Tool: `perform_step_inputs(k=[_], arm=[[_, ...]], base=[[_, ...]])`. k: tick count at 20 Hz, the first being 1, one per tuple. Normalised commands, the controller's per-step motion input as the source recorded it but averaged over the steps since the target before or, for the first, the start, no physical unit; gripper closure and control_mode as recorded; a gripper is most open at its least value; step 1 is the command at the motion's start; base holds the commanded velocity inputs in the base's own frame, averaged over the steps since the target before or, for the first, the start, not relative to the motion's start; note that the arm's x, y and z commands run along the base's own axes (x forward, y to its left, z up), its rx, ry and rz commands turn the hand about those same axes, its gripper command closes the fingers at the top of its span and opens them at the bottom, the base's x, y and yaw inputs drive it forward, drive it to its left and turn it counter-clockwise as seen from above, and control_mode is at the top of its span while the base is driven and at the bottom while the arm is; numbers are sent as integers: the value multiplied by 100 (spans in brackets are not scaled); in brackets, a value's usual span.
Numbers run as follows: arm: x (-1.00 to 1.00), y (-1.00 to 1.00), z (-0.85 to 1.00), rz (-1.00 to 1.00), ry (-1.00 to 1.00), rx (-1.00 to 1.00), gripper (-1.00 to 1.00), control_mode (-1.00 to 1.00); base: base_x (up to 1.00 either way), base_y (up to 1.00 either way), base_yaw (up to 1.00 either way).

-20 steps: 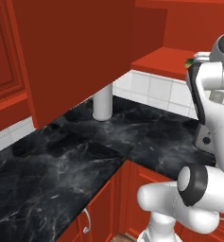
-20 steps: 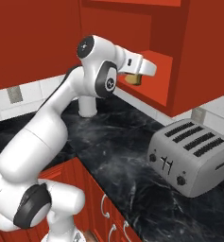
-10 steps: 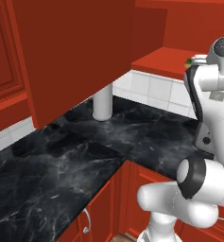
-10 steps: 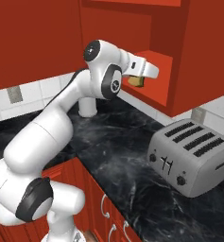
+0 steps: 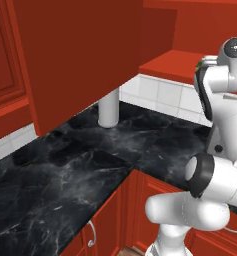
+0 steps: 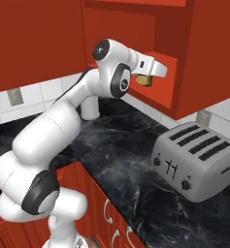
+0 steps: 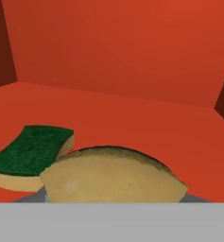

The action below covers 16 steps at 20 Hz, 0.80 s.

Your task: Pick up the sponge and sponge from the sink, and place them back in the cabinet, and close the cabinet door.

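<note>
From the left base view, my arm (image 5: 225, 100) rose at the right, its upper end level with the red shelf (image 5: 172, 64) of the open cabinet (image 5: 160, 30); the cabinet door (image 5: 75, 55) stood swung out to the left of that shelf, hanging over the black marbled surface (image 5: 65, 170). A white cylinder (image 5: 109, 107) stood on the surface below the door, near the white tiled wall (image 5: 160, 95), and my tool itself I could not make out there. From the right base view, my arm (image 6: 68, 126) arched up from the lower left and reached to the front edge of the shelf (image 6: 160, 65), where my tool (image 6: 146, 77) was closed on the tan sponge (image 6: 144, 80), which hung just at the shelf's front edge. A silver toaster (image 6: 196, 160) sat on the surface (image 6: 126, 164) below and to the right of the shelf, well apart from my tool, and the red base cupboards (image 6: 114, 213) showed beneath the surface. From the hand view, the tan sponge (image 7: 113, 175) lay close in front of the camera, held in my narrow-set tool, its rounded top darker along the edge; my fingertips were hidden behind it. The second sponge (image 7: 30, 156), with a dark green top and a tan underside, lay flat on the shelf (image 7: 132, 118) just beside the tan sponge, toward that picture's left, and whether the two touched I could not tell. Beyond them the shelf ran back to the cabinet's plain red rear wall (image 7: 118, 47).
</note>
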Motion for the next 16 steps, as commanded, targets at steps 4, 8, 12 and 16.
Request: perform_step_inputs(k=[4, 8, 12, 16], arm=[[34, -14, -16, 0, 0, 0, 100, -100], [21, -11, -6, 0, 0, 0, 100, -100], [27, -8, -13, 0, 0, 0, 100, -100], [22, -10, -18, 0, 0, 0, 100, -100]], base=[[0, 0, 0], [0, 0, 0], [0, 0, 0], [0, 0, 0]])
